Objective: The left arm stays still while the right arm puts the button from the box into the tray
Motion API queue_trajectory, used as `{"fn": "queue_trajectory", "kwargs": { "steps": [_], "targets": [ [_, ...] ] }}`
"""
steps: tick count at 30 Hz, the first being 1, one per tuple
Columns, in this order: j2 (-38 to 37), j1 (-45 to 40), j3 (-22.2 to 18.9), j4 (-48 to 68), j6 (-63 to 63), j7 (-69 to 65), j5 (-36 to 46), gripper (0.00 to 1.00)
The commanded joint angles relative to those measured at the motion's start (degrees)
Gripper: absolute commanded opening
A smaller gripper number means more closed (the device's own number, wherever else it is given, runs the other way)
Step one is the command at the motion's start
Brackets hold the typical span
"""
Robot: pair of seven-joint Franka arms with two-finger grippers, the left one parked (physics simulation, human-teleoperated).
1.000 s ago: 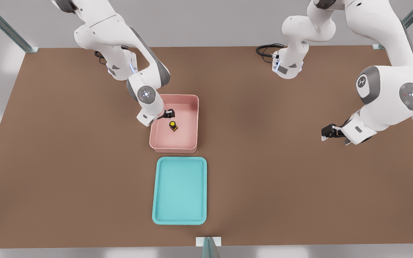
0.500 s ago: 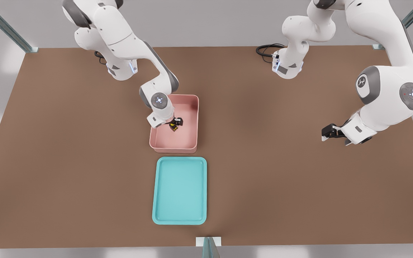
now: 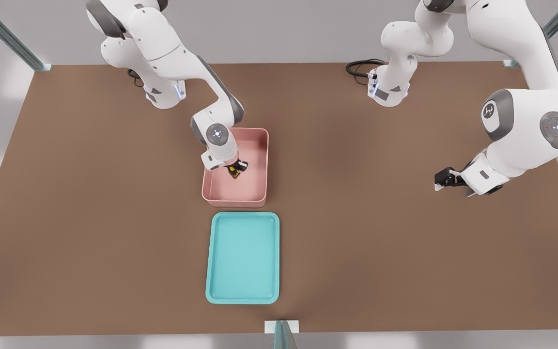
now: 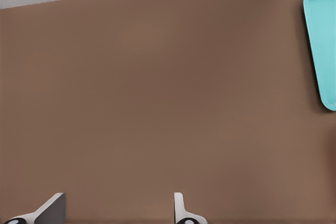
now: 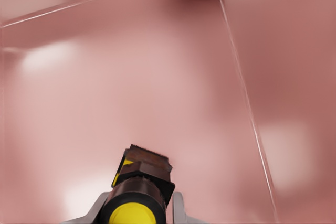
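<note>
The button sits inside the pink box, a little above the centre of the front view, and it has not shifted from its spot since a second ago. What has changed is the right arm: a second ago its gripper hung above and to the front view's left of the button, with the yellow cap plainly exposed; half a second ago it had come down over it, and now it sits a touch lower, covering most of the cap.

In the right wrist view the button fills the lower middle of the frame, black body and yellow cap flanked by the two pale fingertips, which stand close on either side of it; whether they press against it cannot be told. The box floor spreads pink all around.

The turquoise tray lies just below the box in the front view, near but apart, on the brown table.
</note>
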Motion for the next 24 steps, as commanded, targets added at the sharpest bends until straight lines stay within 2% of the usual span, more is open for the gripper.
{"fn": "queue_trajectory", "kwargs": {
  "steps": [1, 5, 8, 11, 13, 18, 22, 24],
  "targets": [
    [-1.26, 0.01, -0.03, 0.12, -0.92, 6.8, -0.18, 0.45],
    [-6.18, 0.01, -0.56, 1.88, -6.72, 6.62, -0.62, 0.46],
    [-7.94, -0.08, -2.84, 10.75, -17.26, 6.71, -1.94, 0.46],
    [-5.75, -0.61, -5.39, 21.99, -24.73, 6.62, -2.2, 0.46],
    [-0.04, -3.33, -5.74, 33.86, -30.89, 6.54, -3.52, 0.47],
    [20.26, -8.25, -5.74, 60.41, -38.8, 6.62, -3.26, 0.47],
    [30.55, -8.43, -4.95, 68.5, -37.92, 7.06, -2.99, 0.47],
    [32.75, -8.43, -5.13, 69.38, -36.43, 7.06, -2.99, 0.48]
  ]
}}
